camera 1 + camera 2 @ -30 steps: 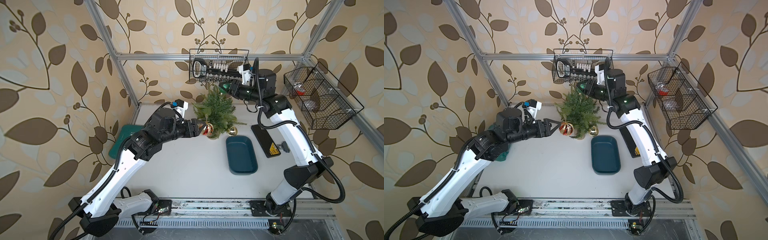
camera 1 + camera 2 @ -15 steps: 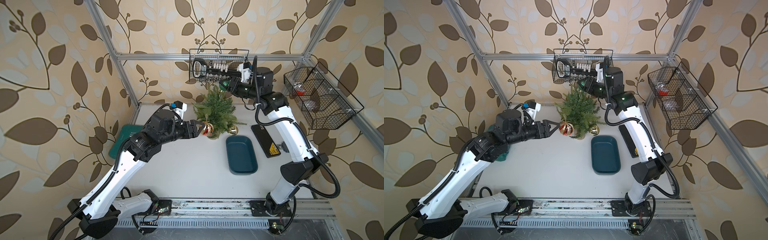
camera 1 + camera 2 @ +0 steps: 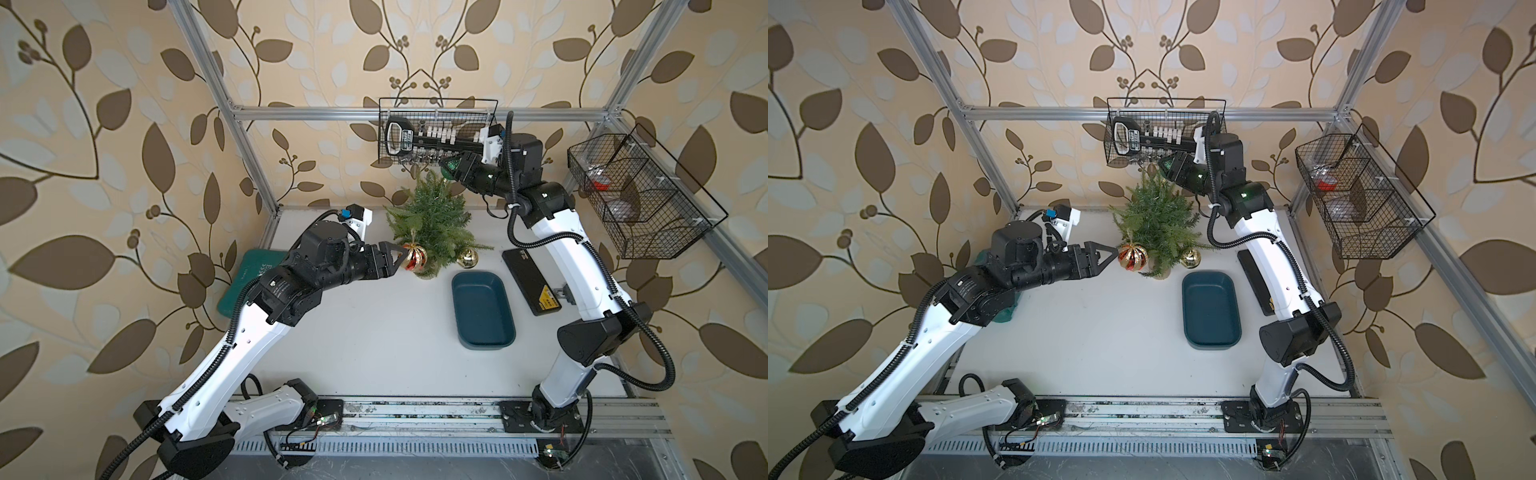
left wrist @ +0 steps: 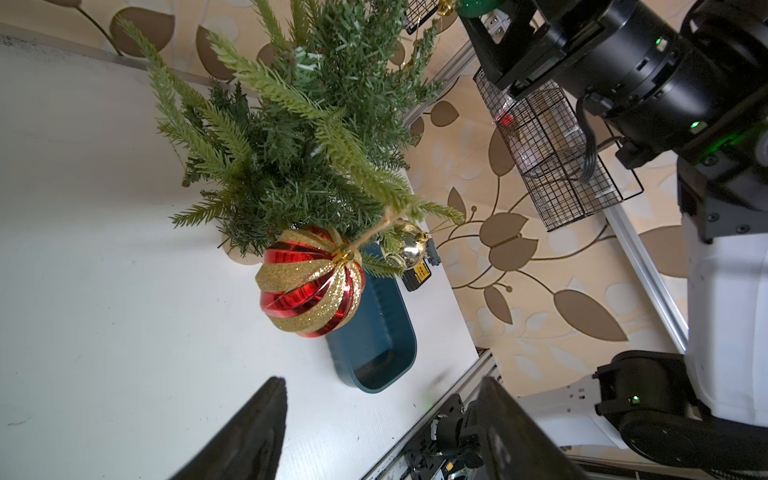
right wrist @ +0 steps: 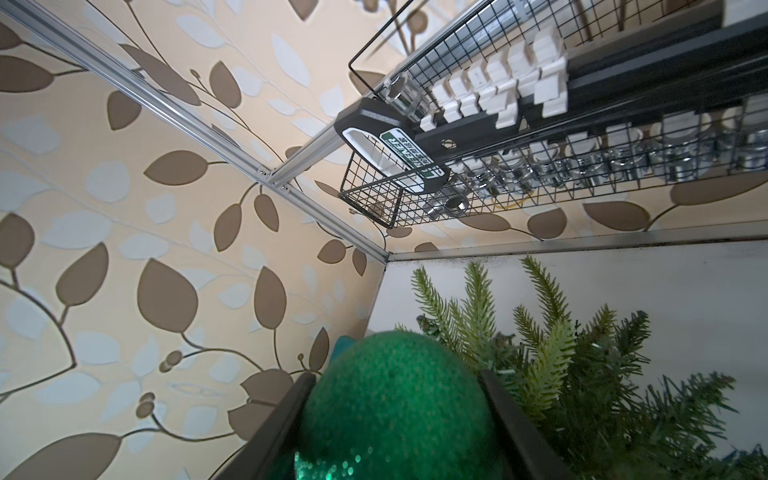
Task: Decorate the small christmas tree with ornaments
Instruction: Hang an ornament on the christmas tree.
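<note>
1. The small christmas tree (image 3: pixel 432 220) stands at the back of the worktop (image 3: pixel 374 332), with the red-and-gold ball (image 3: pixel 414 257) and gold ball (image 3: pixel 467 258) hanging on it.
2. The right gripper (image 3: pixel 453 166), clenched on the green ball (image 3: pixel 449 168), has edged back a little from the treetop, but the last hanging looks near.
3. The left gripper (image 3: pixel 401 254) waits released.

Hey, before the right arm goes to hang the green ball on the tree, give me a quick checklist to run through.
1. Grip: right gripper shut on green ball: ok.
2. Loop: green ball's hanging loop free: cannot tell.
3. Clearance: left gripper open, apart from red-and-gold ball: ok.
4. Hung: red-and-gold ball strung on a tree branch: ok.
5. Hung: gold ball on tree: cannot tell, loop hidden.
6. Stance: tree upright: ok.
</note>
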`<action>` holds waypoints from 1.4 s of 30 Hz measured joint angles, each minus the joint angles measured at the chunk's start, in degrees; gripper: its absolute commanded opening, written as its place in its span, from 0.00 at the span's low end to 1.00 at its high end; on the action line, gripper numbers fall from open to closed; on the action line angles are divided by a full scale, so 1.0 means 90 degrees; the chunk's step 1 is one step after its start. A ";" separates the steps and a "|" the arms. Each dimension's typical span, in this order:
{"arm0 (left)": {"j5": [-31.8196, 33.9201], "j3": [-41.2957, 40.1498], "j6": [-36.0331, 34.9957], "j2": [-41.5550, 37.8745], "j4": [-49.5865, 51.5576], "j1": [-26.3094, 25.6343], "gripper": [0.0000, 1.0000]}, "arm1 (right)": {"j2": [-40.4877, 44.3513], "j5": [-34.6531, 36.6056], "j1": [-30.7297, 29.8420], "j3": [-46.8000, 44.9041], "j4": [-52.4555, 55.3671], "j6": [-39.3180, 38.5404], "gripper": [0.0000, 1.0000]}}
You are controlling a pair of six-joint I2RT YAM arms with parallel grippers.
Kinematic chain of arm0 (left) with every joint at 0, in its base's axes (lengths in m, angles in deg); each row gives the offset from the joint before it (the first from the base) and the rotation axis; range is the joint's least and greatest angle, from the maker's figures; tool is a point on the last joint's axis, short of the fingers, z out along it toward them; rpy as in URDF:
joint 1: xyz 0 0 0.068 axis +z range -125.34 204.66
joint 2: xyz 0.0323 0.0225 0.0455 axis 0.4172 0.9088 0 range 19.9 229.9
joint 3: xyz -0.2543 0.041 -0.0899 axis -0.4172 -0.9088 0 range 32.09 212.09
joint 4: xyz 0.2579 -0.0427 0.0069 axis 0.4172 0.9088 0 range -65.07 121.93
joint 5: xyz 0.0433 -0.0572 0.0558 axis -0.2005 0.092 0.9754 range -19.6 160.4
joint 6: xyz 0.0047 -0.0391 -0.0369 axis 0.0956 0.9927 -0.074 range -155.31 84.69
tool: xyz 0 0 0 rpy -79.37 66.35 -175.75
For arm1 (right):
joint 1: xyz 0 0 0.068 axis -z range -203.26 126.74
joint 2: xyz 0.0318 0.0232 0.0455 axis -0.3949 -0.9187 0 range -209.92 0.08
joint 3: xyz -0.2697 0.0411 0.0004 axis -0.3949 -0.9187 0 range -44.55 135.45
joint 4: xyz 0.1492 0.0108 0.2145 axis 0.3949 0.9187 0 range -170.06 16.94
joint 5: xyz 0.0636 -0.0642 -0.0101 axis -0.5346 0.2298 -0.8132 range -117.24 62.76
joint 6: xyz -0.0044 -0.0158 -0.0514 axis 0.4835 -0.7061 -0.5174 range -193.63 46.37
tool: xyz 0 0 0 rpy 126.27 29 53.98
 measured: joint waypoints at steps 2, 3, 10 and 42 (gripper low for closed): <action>-0.0005 0.0000 0.0000 -0.0002 -0.0005 0.0000 0.73 | 0.0117 0.0041 0.0022 -0.0231 -0.0034 0.0022 0.56; -0.0010 0.0000 0.0000 -0.0007 -0.0005 0.0000 0.73 | 0.0206 0.0061 0.0036 -0.0396 -0.0046 0.0027 0.56; -0.0104 -0.0053 0.0017 -0.0010 -0.0061 0.0041 0.73 | 0.0942 0.0109 0.0095 -0.1409 -0.0301 0.0097 0.56; -0.0129 -0.0104 0.0049 -0.0007 -0.0143 0.0041 0.73 | 0.2093 -0.0568 0.0083 -0.3815 -0.2220 0.0937 0.63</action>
